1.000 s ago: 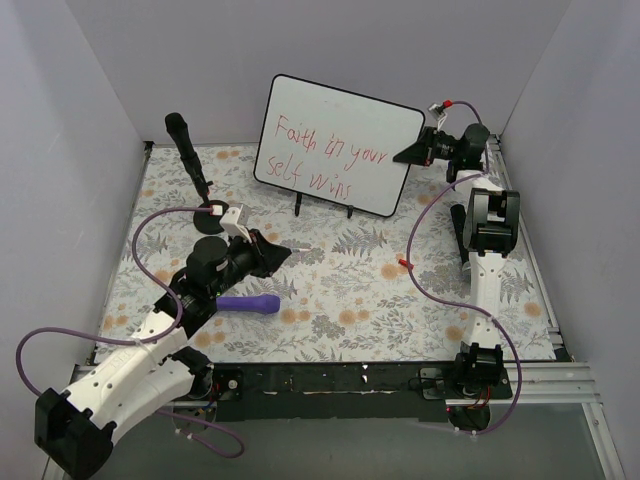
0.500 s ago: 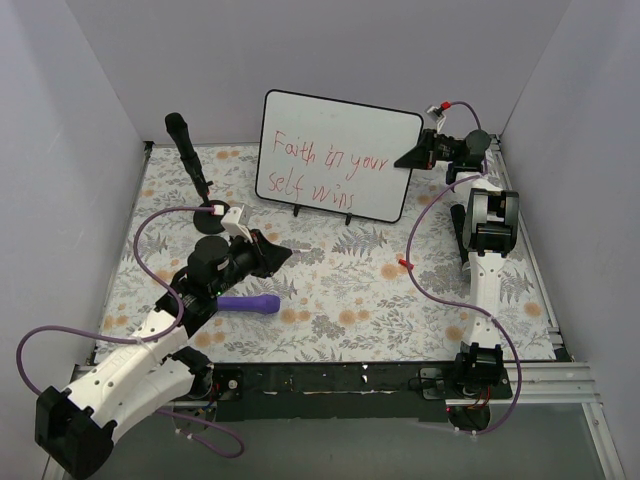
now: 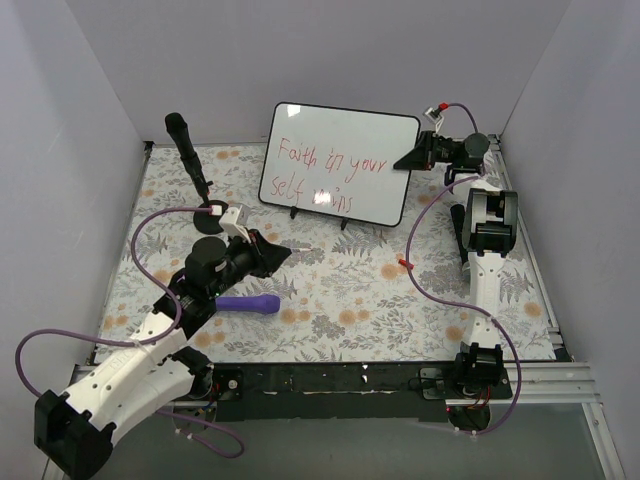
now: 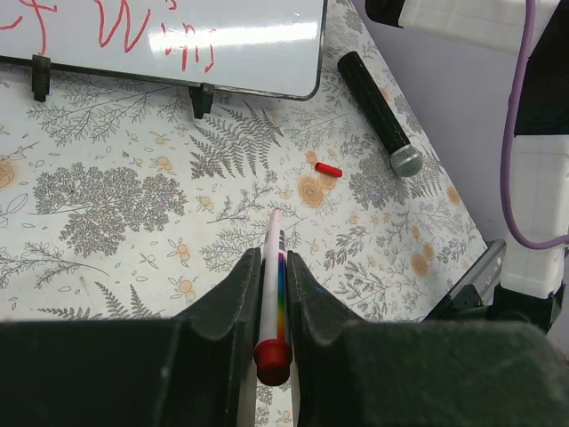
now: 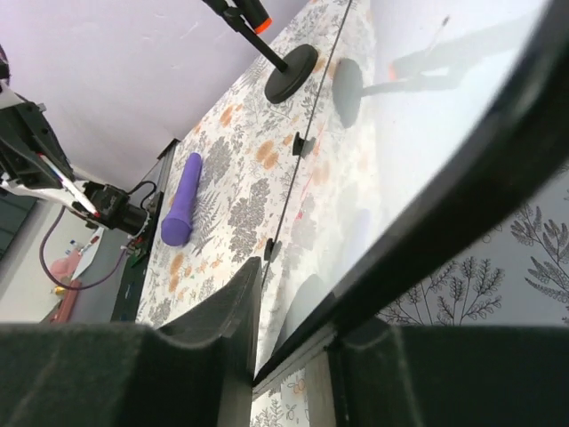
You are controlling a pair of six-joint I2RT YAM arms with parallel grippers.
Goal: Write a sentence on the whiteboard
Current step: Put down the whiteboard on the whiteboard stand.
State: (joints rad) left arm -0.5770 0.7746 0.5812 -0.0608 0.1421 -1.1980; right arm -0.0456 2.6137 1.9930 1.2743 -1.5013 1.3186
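Observation:
The whiteboard [image 3: 340, 140] stands on its small black feet at the back of the table, with the sentence [image 3: 325, 170] in red marker on two lines. My right gripper [image 3: 408, 160] is at the board's upper right edge. In the right wrist view the board's black frame [image 5: 462, 178] runs between the jaws [image 5: 298, 302], which are slightly parted, with a gap on the left finger's side. My left gripper [image 3: 280, 252] hovers well above the table, shut on a white red-capped marker [image 4: 274, 294]. The board's lower part [image 4: 222, 36] shows ahead of it.
A black microphone stand [image 3: 190, 160] rises at the back left. A purple handle-like object [image 3: 248, 303] lies beside the left arm. A small red cap [image 4: 328, 169] and a black microphone [image 4: 378, 111] lie on the floral mat right of the board.
The whiteboard has swung from tilted to nearly square-on, carried by the right gripper. The right jaws have since eased apart a little. The left arm has not moved.

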